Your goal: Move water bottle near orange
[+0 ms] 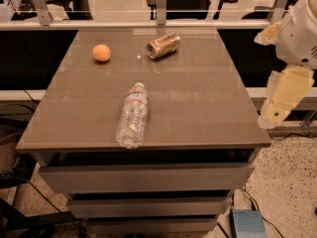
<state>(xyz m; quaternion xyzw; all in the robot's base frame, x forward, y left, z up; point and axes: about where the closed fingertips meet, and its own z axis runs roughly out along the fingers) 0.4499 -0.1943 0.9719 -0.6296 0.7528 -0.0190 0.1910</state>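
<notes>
**Water bottle lying on a grey cabinet, robot gripper waiting off to the side**

A grey cabinet top (198, 98) filled most of the view, with drawers below it. The water bottle (132, 115) lay on its side close to the cabinet's front edge, left of centre. Its white cap pointed toward the back and its base almost reached the front lip. The orange (101, 53) sat well apart from it, near the cabinet's back left corner. A gold can (163, 45) lay tipped over toward the back, right of the orange.

The gripper (277, 105) hung beyond the cabinet's right edge, off the surface and touching nothing. It was fully open.

The bottle was clear, thin, ribbed plastic, so it would likely be light and give under a firm squeeze. It appeared mostly empty, though the glare made this uncertain. Lying down, it could roll sideways if nudged. The soundest hold would be across the ribbed middle, squarely over its long axis, where the ridges offer some grip.

A thin red and white label band circled the bottle near its neck. No writing on it could be read, and no brand could be made out on the can.
</notes>
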